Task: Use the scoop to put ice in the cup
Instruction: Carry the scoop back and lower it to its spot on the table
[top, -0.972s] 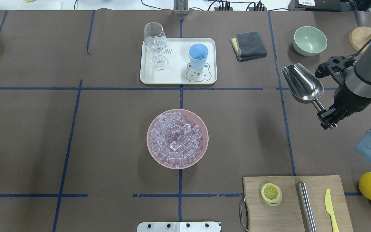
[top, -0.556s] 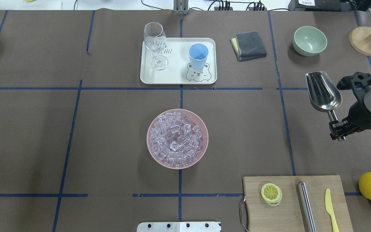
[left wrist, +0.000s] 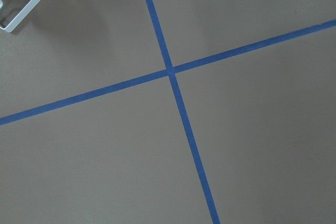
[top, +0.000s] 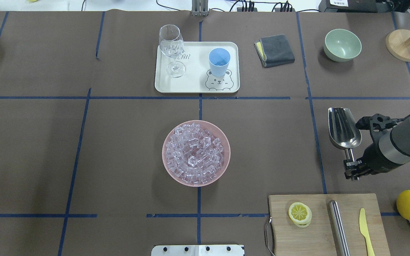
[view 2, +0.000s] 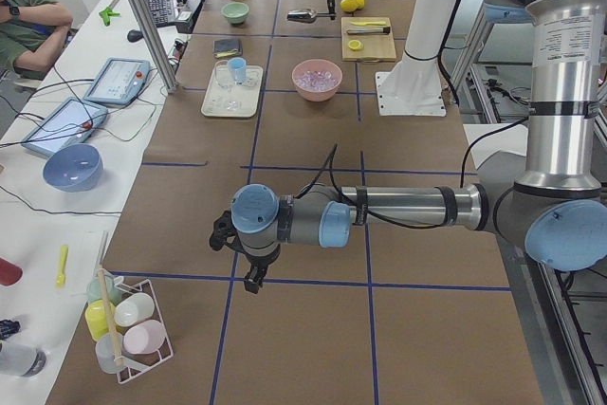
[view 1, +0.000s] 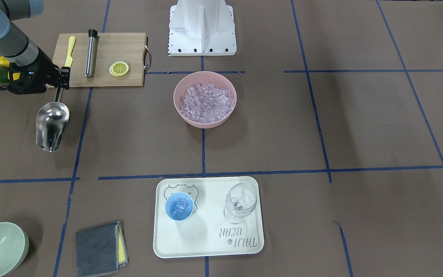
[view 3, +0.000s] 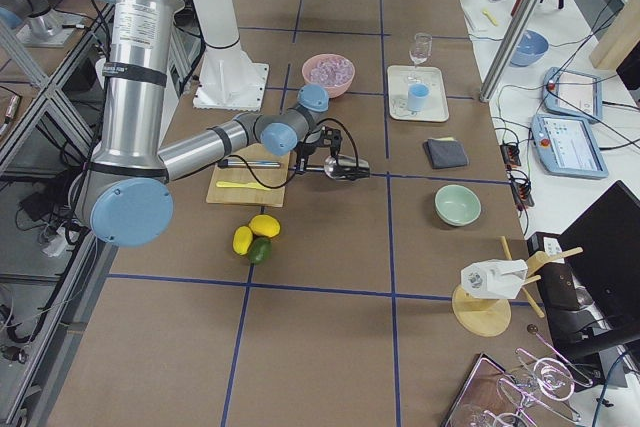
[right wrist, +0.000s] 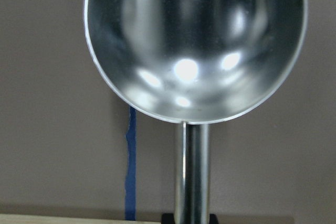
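Observation:
My right gripper [top: 351, 170] is shut on the thin rod handle of the steel scoop [top: 343, 128], which it holds level over the table's right side, just beyond the cutting board. The trough is empty in the right wrist view [right wrist: 194, 40]. The scoop also shows in the front view [view 1: 52, 125]. The ice [top: 195, 153] fills a pink bowl [top: 166, 165] at the table's middle. The light-blue cup [top: 219, 61] stands on a white tray [top: 194, 83]; the front view shows a few cubes inside the cup [view 1: 179, 207]. My left gripper [view 2: 251, 277] shows only in the left side view, so I cannot tell its state.
A wine glass [top: 172, 49] stands on the tray next to the cup. A grey cloth [top: 274, 49], a green bowl [top: 342, 44] and a wooden stand [top: 404, 44] lie at the back right. The cutting board [top: 319, 238] holds a lemon slice, a steel cylinder and a yellow knife.
My right gripper has carried the empty scoop from near the green bowl back toward the robot and the cutting board, turning it straighter. Nothing else moved.

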Robot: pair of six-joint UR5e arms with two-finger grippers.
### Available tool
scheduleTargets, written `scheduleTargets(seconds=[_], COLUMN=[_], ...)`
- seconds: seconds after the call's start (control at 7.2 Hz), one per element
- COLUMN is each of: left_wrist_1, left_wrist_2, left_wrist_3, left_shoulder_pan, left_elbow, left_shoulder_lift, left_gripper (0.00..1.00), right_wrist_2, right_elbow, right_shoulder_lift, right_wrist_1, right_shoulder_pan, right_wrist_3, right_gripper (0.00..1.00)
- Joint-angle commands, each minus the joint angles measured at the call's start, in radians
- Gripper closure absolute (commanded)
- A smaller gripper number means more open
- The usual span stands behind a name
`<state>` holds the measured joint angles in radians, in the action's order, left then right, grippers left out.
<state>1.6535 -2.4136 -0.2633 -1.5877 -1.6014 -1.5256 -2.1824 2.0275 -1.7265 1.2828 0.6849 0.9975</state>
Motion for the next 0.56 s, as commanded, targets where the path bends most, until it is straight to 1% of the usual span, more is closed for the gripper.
scheduleTargets(seconds=[0.0, 0.42], left_wrist_1=[0.002, 0.002], left_wrist_2=[-0.001, -0.001], left_wrist_3=[-0.002, -0.002], left_shoulder_pan=[0.000, 0.000], left_elbow=[0.000, 0.001], left_shoulder_lift=[0.001, 0.001], left_gripper=[0.00, 0.00], right_wrist_2=[0.003, 0.004], right_elbow=[-0.010, -0.029], right_shoulder_lift=[-0.002, -0.001], right_wrist_1=[-0.008, -0.008], right_shoulder_pan=[-0.039, -0.060], right_wrist_3=[0.012, 0.010], right_gripper=[1.00, 1.00])
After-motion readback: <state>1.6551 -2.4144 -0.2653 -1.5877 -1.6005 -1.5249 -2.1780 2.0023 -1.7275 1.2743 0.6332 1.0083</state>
